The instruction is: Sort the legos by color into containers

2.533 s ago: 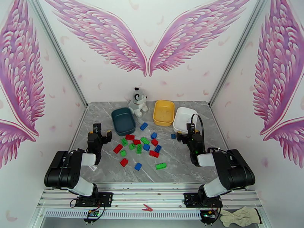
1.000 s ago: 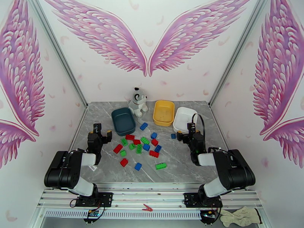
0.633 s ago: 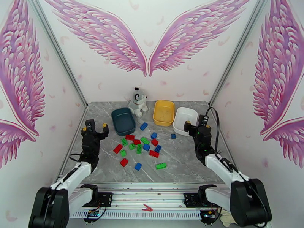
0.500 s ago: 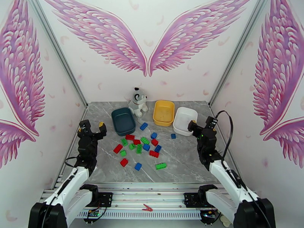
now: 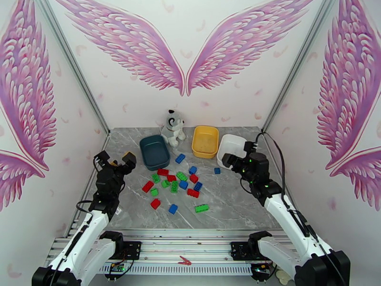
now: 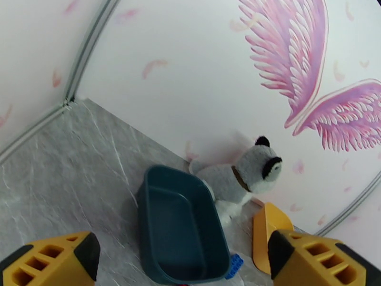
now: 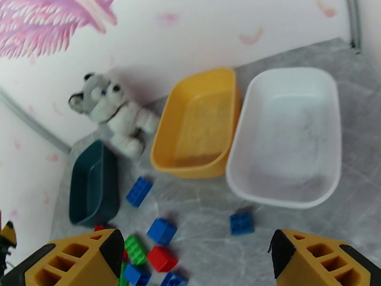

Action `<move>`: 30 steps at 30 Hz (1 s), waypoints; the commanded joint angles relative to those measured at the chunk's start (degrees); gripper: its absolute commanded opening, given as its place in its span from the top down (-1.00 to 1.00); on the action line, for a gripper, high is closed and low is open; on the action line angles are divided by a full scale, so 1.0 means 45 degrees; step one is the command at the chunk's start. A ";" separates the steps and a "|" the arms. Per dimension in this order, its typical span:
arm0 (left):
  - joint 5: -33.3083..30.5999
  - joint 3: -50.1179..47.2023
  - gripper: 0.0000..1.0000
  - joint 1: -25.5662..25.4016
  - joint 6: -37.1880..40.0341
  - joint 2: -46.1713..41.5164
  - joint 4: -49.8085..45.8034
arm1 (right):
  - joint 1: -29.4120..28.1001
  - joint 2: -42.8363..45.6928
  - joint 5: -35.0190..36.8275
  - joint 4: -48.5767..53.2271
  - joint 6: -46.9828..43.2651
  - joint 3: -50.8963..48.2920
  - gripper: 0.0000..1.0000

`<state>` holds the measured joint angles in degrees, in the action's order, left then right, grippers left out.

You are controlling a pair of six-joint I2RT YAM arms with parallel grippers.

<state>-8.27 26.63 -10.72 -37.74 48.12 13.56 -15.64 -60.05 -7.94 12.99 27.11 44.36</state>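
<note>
The left tub, plush dog, middle tub and right tub stood in a row across the table, legos scattered before them.

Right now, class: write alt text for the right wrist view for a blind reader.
An empty white tub and an empty yellow tub sit side by side on a table, a dark teal tub and a plush dog further left. Blue, red and green bricks lie nearer the open right claw.

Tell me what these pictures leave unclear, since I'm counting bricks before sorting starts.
- Top external: the legos are small and bunched, so per-colour counts are unsure.
- Top external: the right gripper covers part of the white tub's near wall.
- Right wrist: the bottom edge cuts off a blue brick.
</note>
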 commanded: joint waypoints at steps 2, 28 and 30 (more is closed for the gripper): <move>-0.0228 -0.0396 -0.97 -0.2276 0.0107 -0.0255 -0.0797 | -0.3041 -0.1665 0.0189 0.2454 -0.1476 0.1031 -0.72; -0.0500 -0.0274 -0.97 -0.3379 -0.0509 -0.0503 -0.2052 | -0.9221 -0.2956 0.4403 0.1627 0.2532 -0.2659 -1.00; -0.0510 -0.0274 -0.98 -0.3376 -0.0513 -0.0502 -0.2042 | -0.9325 -0.3385 0.4520 0.1568 0.2547 -0.2481 -0.99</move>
<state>-9.96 25.82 -25.65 -39.75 46.57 5.80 -56.75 -73.14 10.66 22.59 36.95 31.92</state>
